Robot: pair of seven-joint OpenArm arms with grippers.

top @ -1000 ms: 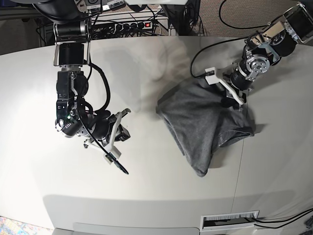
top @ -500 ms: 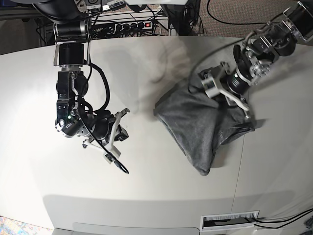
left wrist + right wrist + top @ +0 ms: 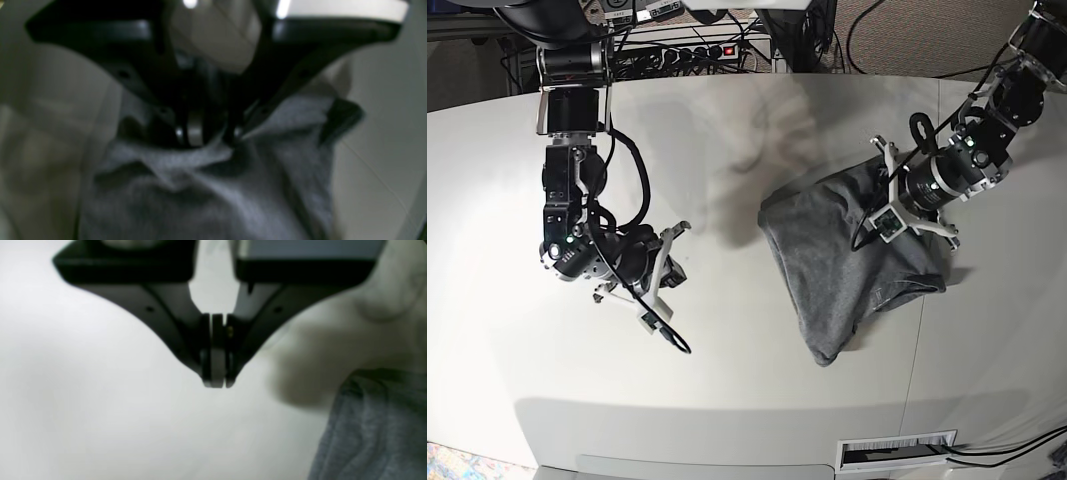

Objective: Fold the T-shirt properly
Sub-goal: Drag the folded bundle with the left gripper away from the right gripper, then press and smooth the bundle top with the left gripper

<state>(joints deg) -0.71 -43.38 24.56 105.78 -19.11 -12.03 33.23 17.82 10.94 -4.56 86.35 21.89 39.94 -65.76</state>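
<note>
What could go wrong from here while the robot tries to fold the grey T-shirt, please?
The left end effector pinches only a bunched fold of the T-shirt, so the cloth might slip out or drag as one crumpled heap. The right end effector hangs shut over bare table, away from the cloth, so nothing pins the far side, and the shirt may slide instead of spreading.

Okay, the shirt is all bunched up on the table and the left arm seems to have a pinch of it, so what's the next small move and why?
Probably lift the left gripper a little and draw the fold outward. Its jaws are pinched on a ridge of the T-shirt, which lies crumpled, not flat. The right gripper is shut on nothing, over bare table beside the cloth, so it cannot help spread it yet.
</note>
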